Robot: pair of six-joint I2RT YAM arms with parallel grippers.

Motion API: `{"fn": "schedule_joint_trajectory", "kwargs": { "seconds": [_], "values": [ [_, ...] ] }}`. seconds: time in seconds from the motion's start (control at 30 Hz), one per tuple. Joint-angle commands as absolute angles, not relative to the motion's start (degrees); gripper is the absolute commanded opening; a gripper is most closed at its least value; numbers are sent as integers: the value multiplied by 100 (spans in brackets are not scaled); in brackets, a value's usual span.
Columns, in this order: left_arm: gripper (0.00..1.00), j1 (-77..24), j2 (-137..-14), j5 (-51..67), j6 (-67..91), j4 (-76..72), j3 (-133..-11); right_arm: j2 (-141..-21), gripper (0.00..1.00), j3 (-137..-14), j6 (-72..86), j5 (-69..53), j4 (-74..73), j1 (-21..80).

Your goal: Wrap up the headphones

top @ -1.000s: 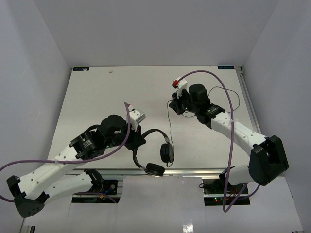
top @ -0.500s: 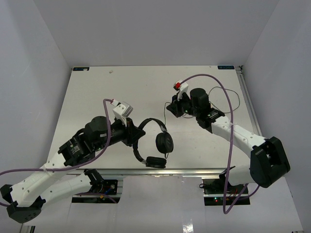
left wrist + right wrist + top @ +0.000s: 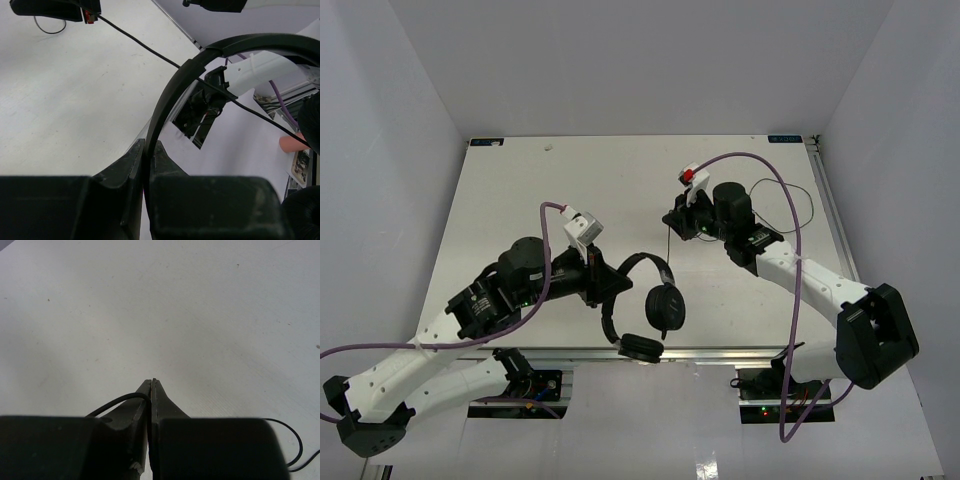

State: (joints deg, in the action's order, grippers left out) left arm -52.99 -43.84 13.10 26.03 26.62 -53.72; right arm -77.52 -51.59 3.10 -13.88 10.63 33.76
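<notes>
Left fingers [image 3: 127,172] are clenched on the headband [image 3: 165,95] of the headphones [image 3: 663,308], which hang above the near edge of the counter [image 3: 520,190]. Right fingers [image 3: 142,400], farther back, pinch the cord [image 3: 117,402], which runs straight between them.

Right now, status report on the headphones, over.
Left claw shut on headphones, at the band. Right claw shut on cord, stretched straight. Nothing in the way.
</notes>
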Motion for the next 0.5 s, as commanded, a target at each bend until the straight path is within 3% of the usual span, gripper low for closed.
{"fn": "schedule_joint_trajectory", "kwargs": {
  "seconds": [0.0, 0.47],
  "values": [
    [0, -5309, -4278, 2021, 2795, 2146, -5371, -7848, 8, -5359, 353, -1216, 1432, 3340],
    [0, -5309, -4440, 1771, 3056, 1704, -5251, -7856, 8, -5383, 471, -1459, 1559, 3331]
  ]
}}
